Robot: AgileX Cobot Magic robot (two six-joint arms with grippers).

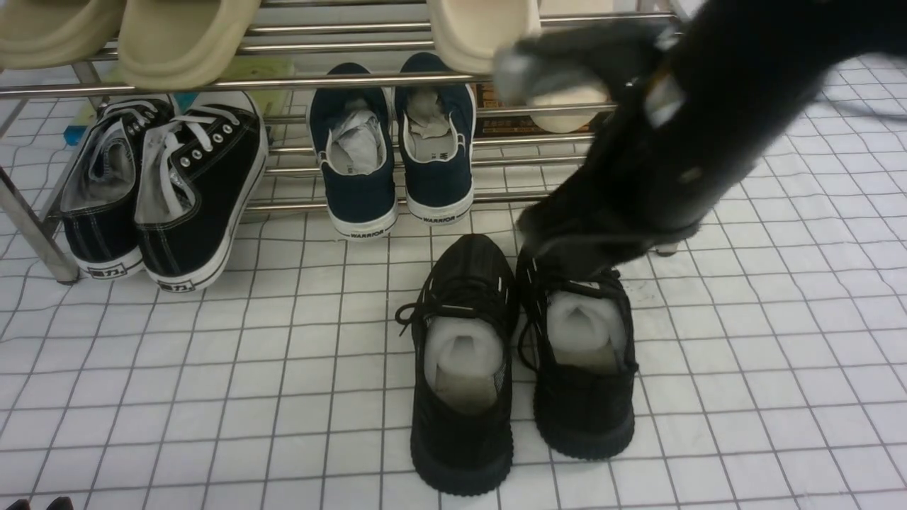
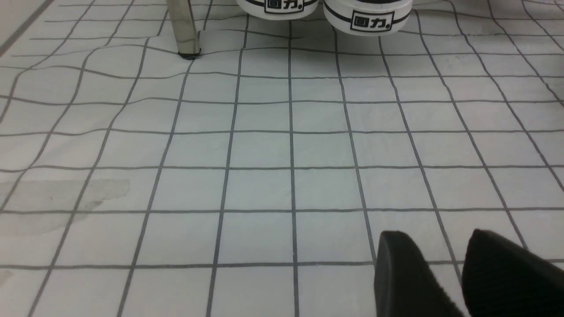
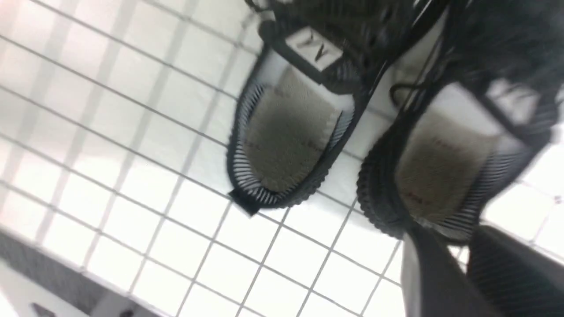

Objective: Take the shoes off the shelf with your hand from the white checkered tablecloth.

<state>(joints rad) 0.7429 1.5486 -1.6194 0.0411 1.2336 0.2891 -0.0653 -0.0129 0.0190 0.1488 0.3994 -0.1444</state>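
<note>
Bright light; right wrist view blurred, tablecloth (image 3: 145,185) perhaps overexposed.

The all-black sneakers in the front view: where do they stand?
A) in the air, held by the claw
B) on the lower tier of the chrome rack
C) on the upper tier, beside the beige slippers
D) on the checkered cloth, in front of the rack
D: both black sneakers stand side by side on the checkered cloth, in front of the rack, whose lower tier carries the navy slip-ons.
</note>
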